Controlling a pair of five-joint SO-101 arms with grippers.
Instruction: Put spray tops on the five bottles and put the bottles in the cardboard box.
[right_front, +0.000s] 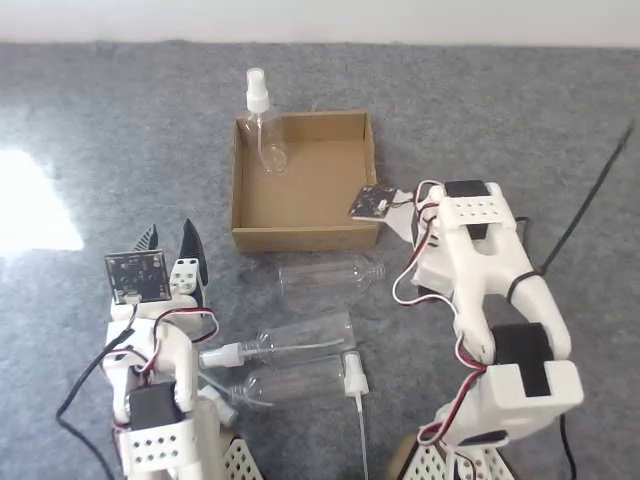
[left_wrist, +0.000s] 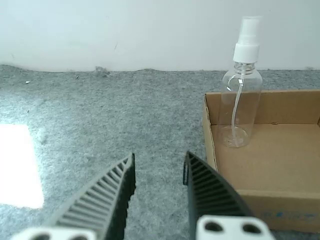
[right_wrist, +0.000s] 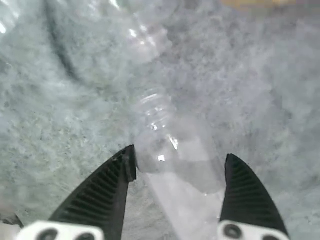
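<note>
Bottles (right_front: 305, 335) lie loose short of the cardboard box (right_front: 300, 238), left gripper (right_front: 170, 228) spread empty beside them; nearer the box, right gripper (right_wrist: 180, 155) has closed on a topless bottle (right_wrist: 170, 142); round and slick, it'll probably squirt out; one capped bottle (right_front: 268, 135) stands inside.

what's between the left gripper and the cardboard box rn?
Nothing. Only bare grey mat lies between the open left gripper and the cardboard box; the left wrist and high views both show it.
</note>
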